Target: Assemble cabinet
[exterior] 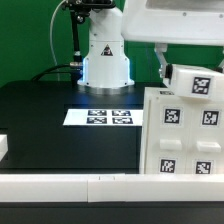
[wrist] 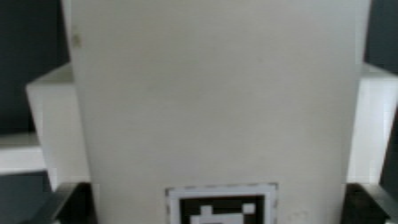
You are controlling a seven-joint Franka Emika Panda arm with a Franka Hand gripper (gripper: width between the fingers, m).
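The cabinet point(exterior: 182, 130) stands at about four o'clock in the exterior view, a large white box with black-and-white tags on the face toward the camera. Its long axis runs upright, tilted slightly, and its lower edge sits just behind the long white border rail point(exterior: 110, 186) along the front of the black table point(exterior: 40, 120). In the wrist view a tall white panel point(wrist: 205, 100) of the cabinet fills the middle, long axis up and down, with one tag point(wrist: 226, 205) at six o'clock.

The gripper point(exterior: 172, 72) hangs at the cabinet's top, near two o'clock. Its fingers point(wrist: 71, 205) stand fairly wide to either side of the panel and press on it.

The marker board point(exterior: 105, 118) lies flat at the centre, just beside the cabinet's nine o'clock edge. From there toward nine o'clock the table offers open room.
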